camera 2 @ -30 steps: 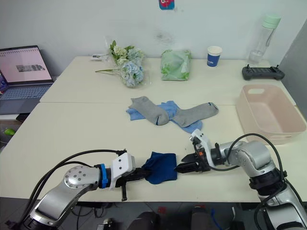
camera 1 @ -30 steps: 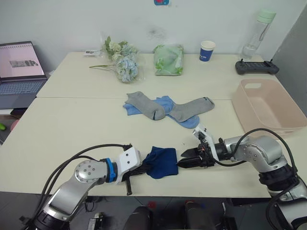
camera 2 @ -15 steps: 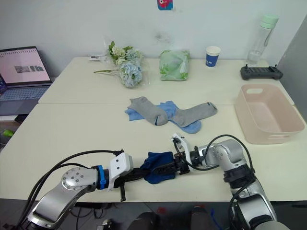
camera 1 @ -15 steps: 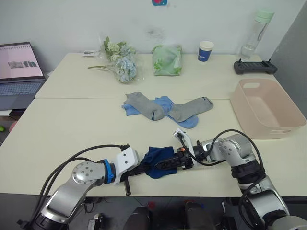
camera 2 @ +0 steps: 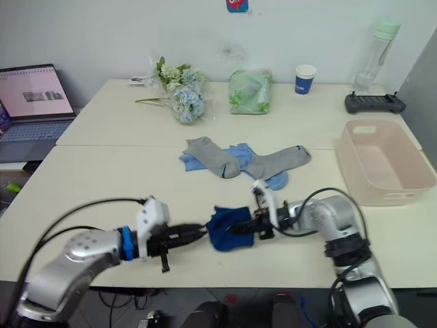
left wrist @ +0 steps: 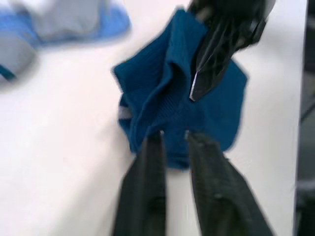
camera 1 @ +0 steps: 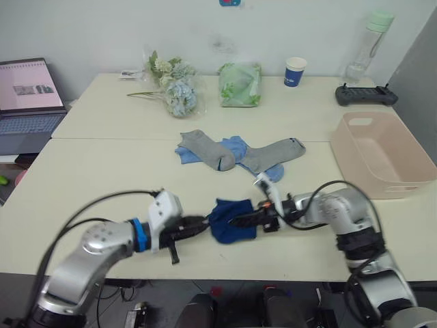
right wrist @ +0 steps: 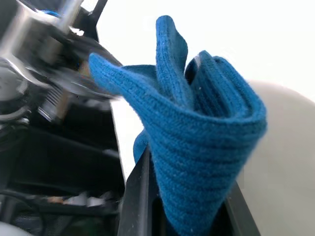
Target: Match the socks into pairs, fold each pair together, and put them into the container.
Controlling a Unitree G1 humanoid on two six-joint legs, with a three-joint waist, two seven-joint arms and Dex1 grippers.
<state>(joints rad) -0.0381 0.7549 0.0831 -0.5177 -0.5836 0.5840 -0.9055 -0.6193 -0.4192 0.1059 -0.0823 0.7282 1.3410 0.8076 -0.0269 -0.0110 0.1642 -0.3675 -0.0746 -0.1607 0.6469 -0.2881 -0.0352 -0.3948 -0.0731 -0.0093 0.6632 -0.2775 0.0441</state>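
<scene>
Holding now: the right tool (camera 1: 235, 221) is pinched tight on the folded navy socks (camera 1: 231, 220) at the tabletop's (camera 1: 102, 178) near edge, about 6 o'clock.
Left tool (left wrist: 173, 135): tips almost together — just at the bundle's edge, not gripping.
Feel: soft, light, floppy — judged best pinched across the thick fold.
Container (camera 1: 382, 154): at 3 o'clock, well apart.

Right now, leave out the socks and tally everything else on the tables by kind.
Laptop: 1
Flower bunch: 1
Small packet: 1
Green bag: 1
Cup: 1
Bottle: 1
Controller: 1
Tub: 1
Total: 8
</scene>
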